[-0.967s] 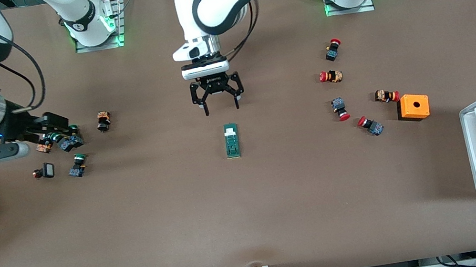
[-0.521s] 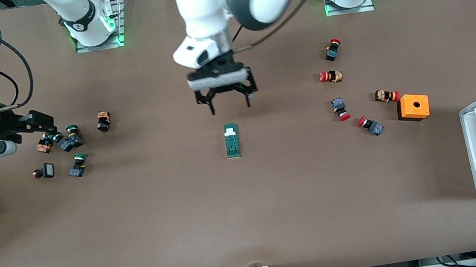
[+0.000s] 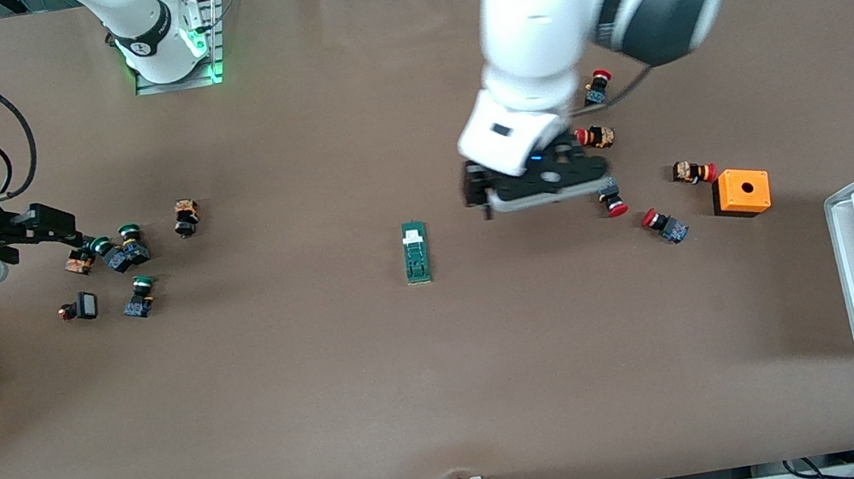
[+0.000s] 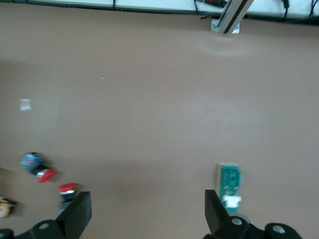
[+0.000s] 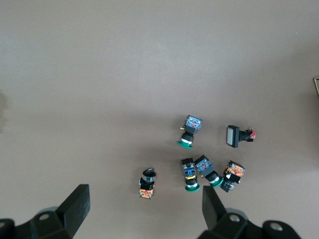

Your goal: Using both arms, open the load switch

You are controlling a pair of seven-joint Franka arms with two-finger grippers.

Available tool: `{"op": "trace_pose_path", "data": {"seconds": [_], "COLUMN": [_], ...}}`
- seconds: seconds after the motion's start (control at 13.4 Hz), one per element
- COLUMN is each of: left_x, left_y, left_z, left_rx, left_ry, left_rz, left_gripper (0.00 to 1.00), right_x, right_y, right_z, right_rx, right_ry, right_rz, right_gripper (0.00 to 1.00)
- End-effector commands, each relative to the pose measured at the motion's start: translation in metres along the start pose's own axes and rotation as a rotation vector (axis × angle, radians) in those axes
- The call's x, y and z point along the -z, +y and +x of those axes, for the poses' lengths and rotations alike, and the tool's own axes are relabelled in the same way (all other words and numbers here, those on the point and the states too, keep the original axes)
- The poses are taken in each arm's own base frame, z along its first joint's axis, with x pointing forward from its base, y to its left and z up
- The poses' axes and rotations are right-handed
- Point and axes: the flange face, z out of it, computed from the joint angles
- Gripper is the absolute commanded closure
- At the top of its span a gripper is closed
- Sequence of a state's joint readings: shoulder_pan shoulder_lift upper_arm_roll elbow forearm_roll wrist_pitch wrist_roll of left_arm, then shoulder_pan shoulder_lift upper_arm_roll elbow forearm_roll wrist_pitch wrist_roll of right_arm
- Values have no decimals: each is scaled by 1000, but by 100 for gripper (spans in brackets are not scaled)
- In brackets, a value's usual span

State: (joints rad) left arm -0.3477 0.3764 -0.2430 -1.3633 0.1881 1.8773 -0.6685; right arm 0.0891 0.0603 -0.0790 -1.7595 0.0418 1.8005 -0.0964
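Green and thin, the load switch [image 3: 416,252] lies flat in the middle of the frame on the brown counter [image 3: 450,374], with its white end piece turned toward the robots. Nothing touches it. The arms are drawing back from it, so the job looks finished.

Up in the air, the left end effector [image 3: 540,190] sweeps quickly away from the switch, over the red-capped push buttons [image 3: 612,200] in the middle right of the frame. Its jaws are wide apart and hold nothing. At the far middle left, the right end effector [image 3: 56,228] waits over the green-capped push buttons [image 3: 125,248], jaws wide too.

I think neither needs to come to the switch next.
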Motion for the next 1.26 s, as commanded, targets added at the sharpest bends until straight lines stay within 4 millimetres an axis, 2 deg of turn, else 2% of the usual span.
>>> {"op": "trace_pose_path", "data": {"seconds": [0.0, 0.3, 0.52, 0.67, 0.97, 1.19], "left_x": [24, 37, 41, 47, 70, 87], "left_y": [-56, -147, -205, -235, -259, -310], "left_z": [11, 33, 43, 40, 12, 14], "left_rx": [-68, -79, -134, -110, -105, -145], "left_ry": [-69, -139, -180, -194, -187, -167], "left_rz": [-20, -31, -47, -54, -52, -54], "left_gripper": [0, 0, 0, 0, 0, 0], "right_x": [13, 12, 13, 13, 12, 17], "right_y": [1, 2, 3, 3, -2, 2], "right_z": [5, 7, 11, 13, 14, 15], "right_rx": [30, 20, 21, 21, 30, 28], "right_ry": [9, 9, 17, 17, 16, 26], "right_rz": [-11, -14, -19, -19, -19, -21], "right_gripper": [0, 0, 0, 0, 0, 0]}}
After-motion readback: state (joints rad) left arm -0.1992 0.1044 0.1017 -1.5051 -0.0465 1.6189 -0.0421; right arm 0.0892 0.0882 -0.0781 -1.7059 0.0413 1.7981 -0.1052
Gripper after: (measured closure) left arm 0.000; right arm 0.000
